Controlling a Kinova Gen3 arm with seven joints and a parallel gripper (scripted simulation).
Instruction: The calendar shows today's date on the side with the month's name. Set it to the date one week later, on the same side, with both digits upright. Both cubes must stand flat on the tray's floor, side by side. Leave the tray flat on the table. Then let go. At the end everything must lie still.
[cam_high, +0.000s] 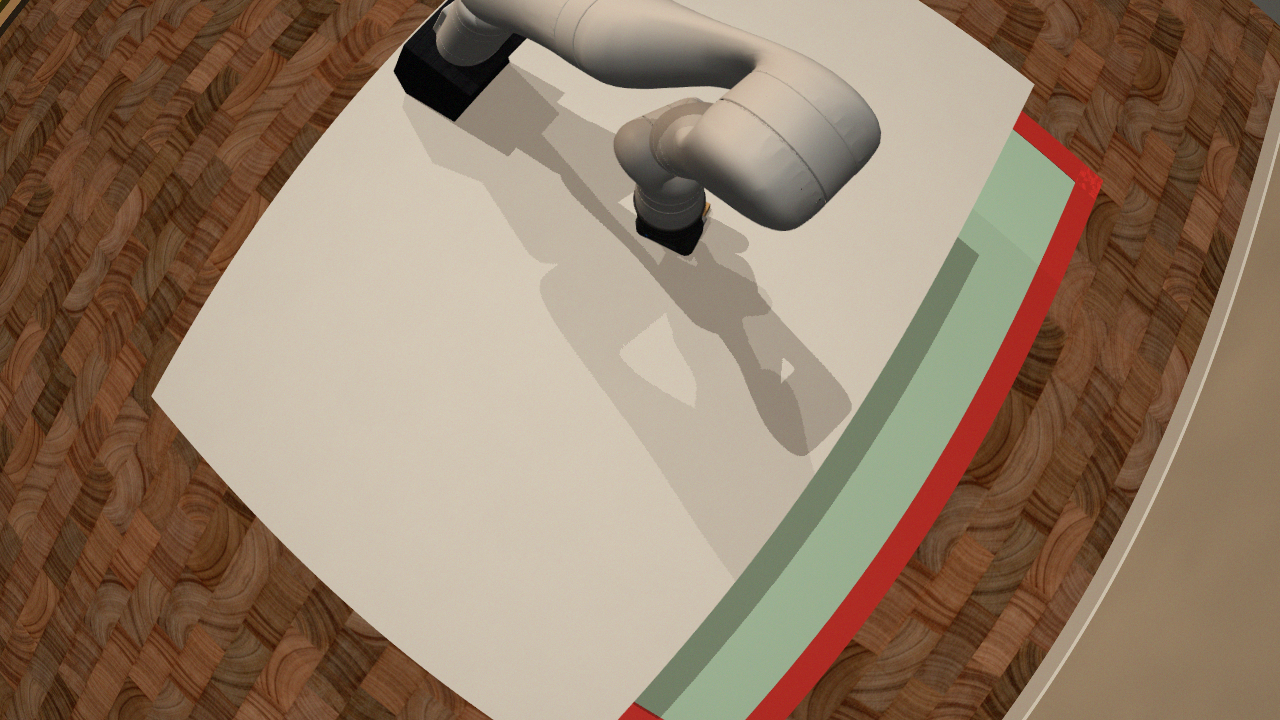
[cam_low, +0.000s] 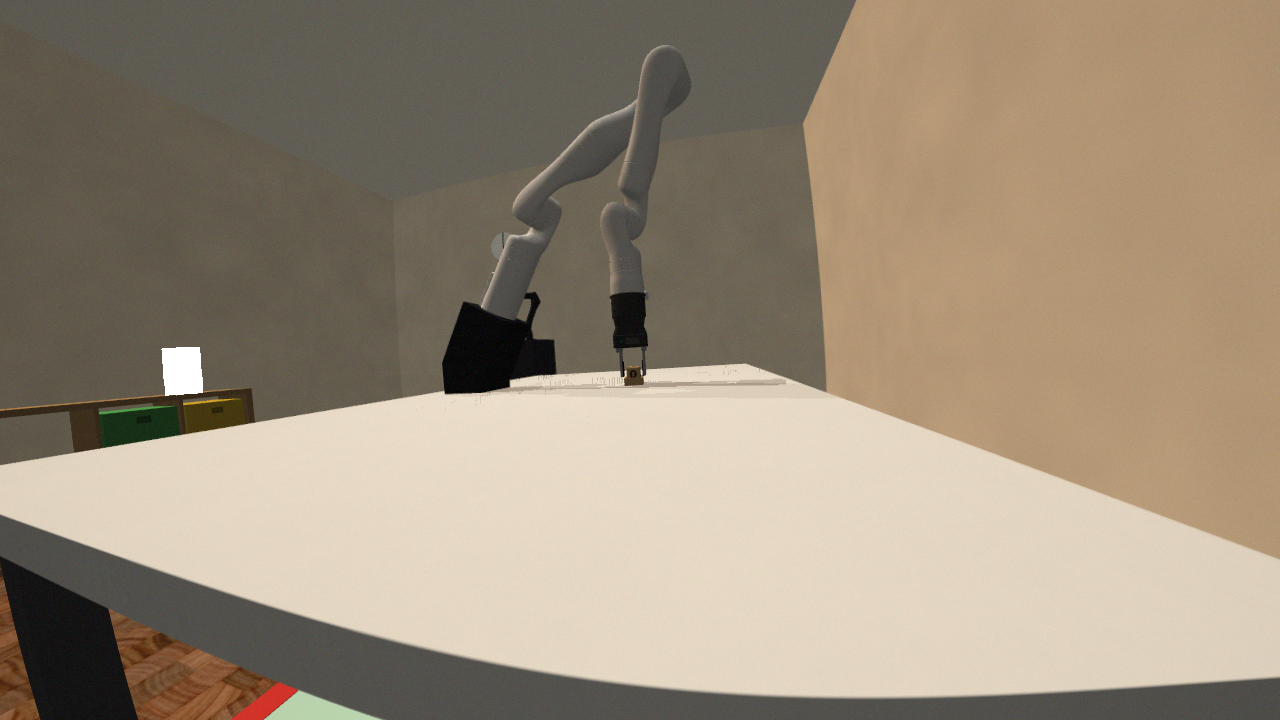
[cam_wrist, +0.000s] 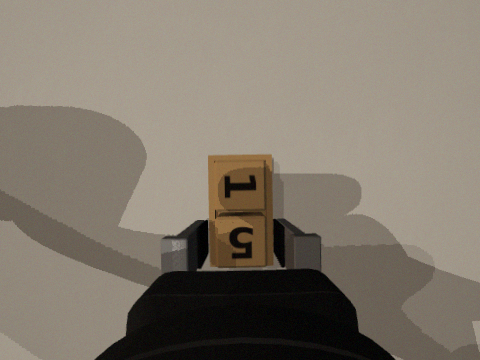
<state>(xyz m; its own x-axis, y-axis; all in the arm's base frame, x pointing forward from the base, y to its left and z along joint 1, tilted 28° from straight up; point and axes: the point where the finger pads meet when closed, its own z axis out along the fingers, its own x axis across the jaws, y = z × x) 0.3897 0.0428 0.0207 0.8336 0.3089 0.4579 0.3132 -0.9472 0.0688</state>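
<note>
Straddling the near cube (cam_wrist: 240, 242) untouched, the spread jaws hid its sides; the tray stayed indistinct.

1. Cubes (cam_wrist: 240, 210): tan-orange wood, black digits 1 and 5.
2. End effector (cam_wrist: 240, 252): black body, grey fingers.
3. Arm (cam_high: 716, 98): off-white; base (cam_high: 429, 85) black.
4. Bench (cam_high: 429, 376): plain cream.
5. Floor (cam_high: 107, 179): brown wood parquet; at 4 o'clock, pale green mat (cam_high: 895, 501), red border.

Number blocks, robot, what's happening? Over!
Hand open, holding nothing, fingers either side of the 5 block. 1 block beside it. Nothing in the way.
</note>
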